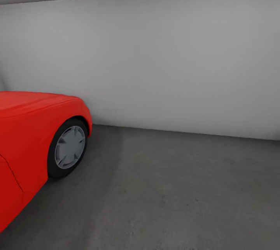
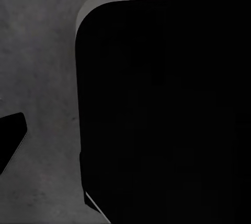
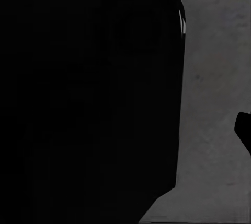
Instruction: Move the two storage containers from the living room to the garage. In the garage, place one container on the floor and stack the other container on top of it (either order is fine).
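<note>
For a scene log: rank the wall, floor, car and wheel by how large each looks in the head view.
1. Wall
2. Floor
3. Car, cut off at the picture's edge and near the camera, so its true size is unsure
4. Wheel

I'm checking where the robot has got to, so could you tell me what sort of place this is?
Most likely a garage: a red car stands at the left with its wheel on a dark concrete floor, and behind it is a bare, pale grey wall.

head view facing garage wall and red car, both wrist views looking down, close over floor
</note>
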Tool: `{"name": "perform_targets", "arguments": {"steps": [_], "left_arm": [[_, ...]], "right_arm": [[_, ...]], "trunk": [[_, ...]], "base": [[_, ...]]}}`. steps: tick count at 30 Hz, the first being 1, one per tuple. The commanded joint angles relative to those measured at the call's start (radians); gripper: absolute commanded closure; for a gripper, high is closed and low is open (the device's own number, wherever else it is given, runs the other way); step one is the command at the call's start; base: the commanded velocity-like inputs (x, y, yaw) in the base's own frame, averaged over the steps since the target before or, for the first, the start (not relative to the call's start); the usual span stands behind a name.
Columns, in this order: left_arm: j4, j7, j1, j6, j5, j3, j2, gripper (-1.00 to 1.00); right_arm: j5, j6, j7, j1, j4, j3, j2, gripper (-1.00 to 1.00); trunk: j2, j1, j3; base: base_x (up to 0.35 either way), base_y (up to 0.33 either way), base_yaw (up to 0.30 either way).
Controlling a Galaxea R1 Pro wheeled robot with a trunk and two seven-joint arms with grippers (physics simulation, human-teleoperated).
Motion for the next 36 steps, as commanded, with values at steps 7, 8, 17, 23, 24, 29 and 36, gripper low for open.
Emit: {"name": "perform_targets", "arguments": {"steps": [7,8,17,23,24,29,36], "left_arm": [[0.0,0.0,0.0,-0.003,-0.001,0.001,0.0,-1.0],[0.0,0.0,0.0,-0.003,-0.001,0.001,0.0,-1.0],[0.0,0.0,0.0,-0.003,0.0,0.001,0.0,-1.0],[0.0,0.0,0.0,-0.003,0.0,0.001,0.0,-1.0],[0.0,0.0,0.0,-0.003,0.0,0.001,0.0,-1.0],[0.0,0.0,0.0,-0.003,0.0,0.001,0.0,-1.0],[0.0,0.0,0.0,-0.003,-0.001,0.001,0.0,-1.0]], "right_arm": [[0.003,-0.006,0.0,0.0,0.0,0.001,0.0,-1.0],[0.003,-0.006,-0.001,0.0,0.0,0.002,0.0,-1.0],[0.003,-0.006,-0.001,0.0,0.0,0.002,0.0,-1.0],[0.001,-0.005,-0.003,0.0,0.0,0.003,0.0,-1.0],[0.001,-0.001,-0.002,0.0,0.0,0.007,0.0,-1.0],[0.001,0.002,-0.002,0.0,0.0,0.006,0.0,-1.0],[0.001,-0.008,-0.003,0.0,0.0,0.005,0.0,-1.0]], "trunk": [[0.0,0.0,-0.001],[0.0,0.0,-0.001],[0.0,0.0,0.002],[0.0,0.0,0.005],[0.0,0.0,0.005],[0.0,0.0,0.008],[0.0,0.0,0.008]], "base": [[0.0,0.0,-0.296],[0.0,0.0,-0.296],[0.0,0.0,-0.296],[0.0,0.0,-0.296],[0.0,0.0,-0.296],[0.0,0.0,-0.296],[0.0,0.0,-0.296]]}}
